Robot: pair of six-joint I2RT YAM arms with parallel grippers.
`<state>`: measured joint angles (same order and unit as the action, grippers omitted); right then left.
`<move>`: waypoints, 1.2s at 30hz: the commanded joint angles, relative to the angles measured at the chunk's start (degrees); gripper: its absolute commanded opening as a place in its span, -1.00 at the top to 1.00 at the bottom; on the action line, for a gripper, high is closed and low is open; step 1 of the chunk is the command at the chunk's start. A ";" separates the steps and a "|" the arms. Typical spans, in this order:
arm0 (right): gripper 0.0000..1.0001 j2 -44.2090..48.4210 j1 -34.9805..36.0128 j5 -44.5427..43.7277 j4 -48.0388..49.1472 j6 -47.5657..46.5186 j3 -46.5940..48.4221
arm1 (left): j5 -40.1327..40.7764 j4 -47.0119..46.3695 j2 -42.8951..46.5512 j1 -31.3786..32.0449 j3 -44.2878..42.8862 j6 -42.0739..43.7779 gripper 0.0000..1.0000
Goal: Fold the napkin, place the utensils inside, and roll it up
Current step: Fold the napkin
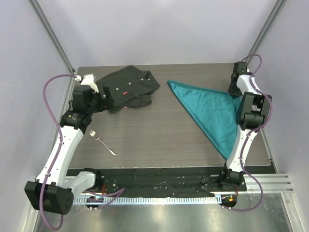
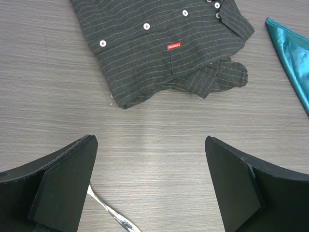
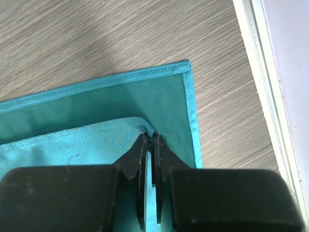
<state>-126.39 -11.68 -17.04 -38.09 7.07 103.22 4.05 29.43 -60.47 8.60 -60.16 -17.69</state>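
Napkin [image 1: 208, 112] lies as a triangle at the right of the tabletop [image 1: 159, 133], its upper corner clamped in the right tool [image 3: 150, 140], just short of the lower corner. Folding appears in hand; next, align the corners and release. Fork [image 1: 102, 142] lies far left, below the left tool [image 2: 149, 186], which stands wide apart and empty.

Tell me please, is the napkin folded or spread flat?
Folded: the napkin lies as a triangle, an upper layer's corner pinched by the right end effector.
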 commanded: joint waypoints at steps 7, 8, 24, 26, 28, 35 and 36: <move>0.98 -2.02 -1.94 0.25 -0.50 -1.36 6.20 | 1.04 -1.48 -0.53 -0.25 -0.48 0.38 -1.00; 0.98 -2.46 -2.03 0.16 -0.76 -1.36 6.81 | 1.04 -1.48 -0.62 -0.25 -0.48 0.38 -1.00; 0.98 -4.83 -2.82 -1.68 -1.90 -1.80 9.19 | 1.66 -1.22 -0.70 -0.25 -0.48 0.64 -1.00; 0.98 -5.09 -2.91 -1.68 -1.90 -1.80 9.37 | 1.66 -1.30 -0.79 -0.25 -0.57 0.64 -1.00; 0.98 -5.27 -2.82 -1.68 -1.99 -1.88 9.54 | 1.75 -1.31 -0.79 -0.25 -0.66 0.64 -1.00; 0.64 -5.36 -3.00 -3.61 -3.92 -1.53 10.77 | 1.75 -0.95 -0.97 -0.25 -0.75 0.56 -1.00; 0.39 -5.10 -2.91 -3.70 -3.93 -1.45 10.95 | 1.92 -0.87 -1.06 -0.25 -0.66 0.55 -0.99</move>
<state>-132.27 -14.37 -18.39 -41.15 5.93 111.04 4.95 29.47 -61.41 8.60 -60.16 -17.56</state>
